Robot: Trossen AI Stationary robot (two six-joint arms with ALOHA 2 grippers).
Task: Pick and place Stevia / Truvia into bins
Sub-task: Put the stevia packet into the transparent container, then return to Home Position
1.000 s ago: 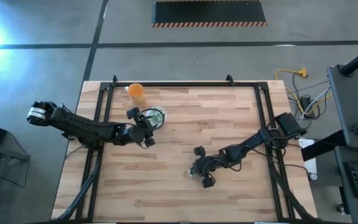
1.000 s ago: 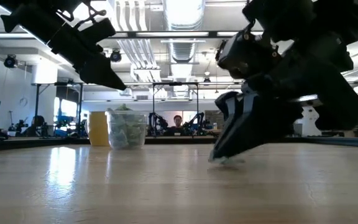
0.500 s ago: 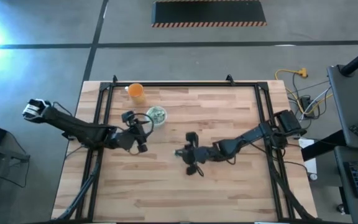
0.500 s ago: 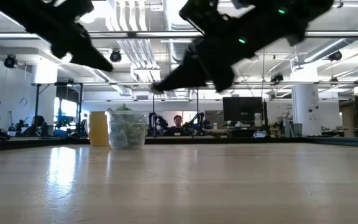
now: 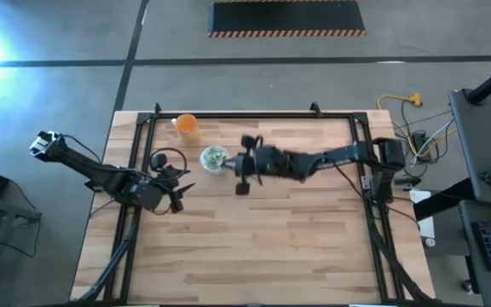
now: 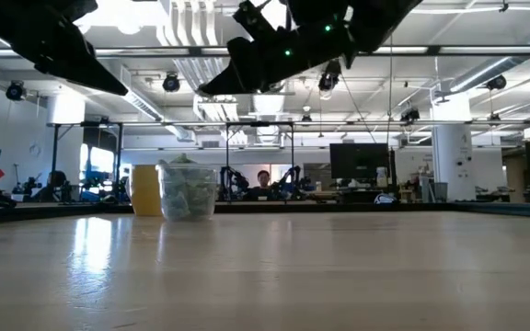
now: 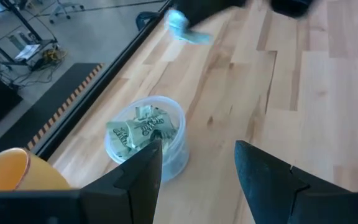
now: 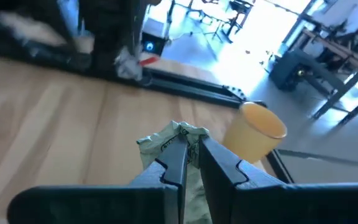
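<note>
The clear cup (image 5: 214, 159) stands on its base near the table's far left and holds several green-and-white Stevia sachets (image 7: 143, 129). It also shows in the low view as the clear cup (image 6: 189, 190). My right gripper (image 5: 235, 162) hangs in the air just right of the cup, shut on one crumpled sachet (image 8: 166, 142). The left wrist view shows that same sachet (image 7: 182, 28) above the table beyond the cup. My left gripper (image 5: 177, 189) is open, left of and nearer than the cup, touching nothing. The cup shows beyond its left-hand finger. My right gripper pinches a single sachet between its two fingers (image 8: 176, 158). The crumpled paper's free end (image 8: 178, 132) sticks out past the fingertips. The sachet is lifted clear of the table, and the fingers point toward the table's left, at the clear cup.
An orange cup (image 5: 187, 126) stands at the far left, just beyond the clear cup, and shows as the orange cup (image 8: 257, 130) in the right wrist view. A black frame rail (image 5: 228, 116) runs along the table's far edge. Bare wood (image 5: 271, 239) fills the middle and near side.
My right gripper has risen off the table's near middle with the sachet and swung toward the far left, ending beside the clear cup. My left gripper has drawn back from the cup toward the table's left edge. The cups have stayed put.
</note>
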